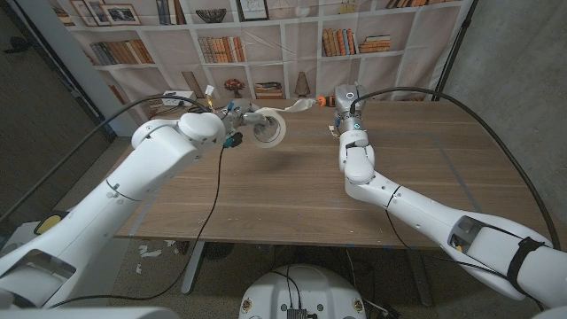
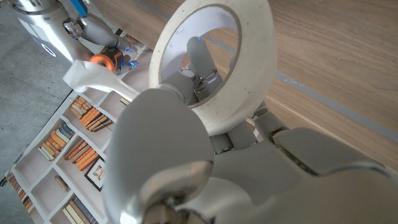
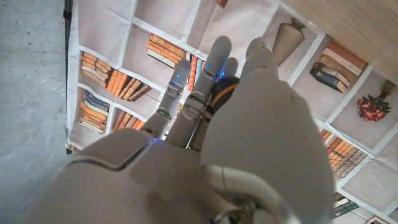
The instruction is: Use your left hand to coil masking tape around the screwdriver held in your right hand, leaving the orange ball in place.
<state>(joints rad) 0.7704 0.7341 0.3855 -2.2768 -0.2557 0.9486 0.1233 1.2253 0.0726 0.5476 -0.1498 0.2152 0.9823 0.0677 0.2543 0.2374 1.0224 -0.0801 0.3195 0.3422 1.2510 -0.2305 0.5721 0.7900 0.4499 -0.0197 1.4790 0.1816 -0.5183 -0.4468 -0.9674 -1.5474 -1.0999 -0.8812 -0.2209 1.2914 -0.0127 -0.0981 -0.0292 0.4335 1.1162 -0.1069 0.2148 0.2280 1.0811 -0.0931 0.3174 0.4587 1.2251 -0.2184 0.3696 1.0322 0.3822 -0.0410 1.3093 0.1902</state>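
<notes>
Wrapping under way, in my judgement: the left hand [image 1: 237, 118] holds the masking tape roll [image 1: 268, 127] above the table [image 1: 292, 190], a strip [image 1: 297, 105] stretched toward the right hand [image 1: 344, 99]. That hand clenches the screwdriver [image 2: 104, 60] — orange, mostly hidden — so completed turns cannot be judged.

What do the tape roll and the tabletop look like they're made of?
Masking tape roll: seemingly matte, cream crepe paper; its pulled strip looks papery, without plastic gloss. Table: wood or wood-look laminate, brown plank grain with a low sheen; solid or veneer, cannot tell.
</notes>
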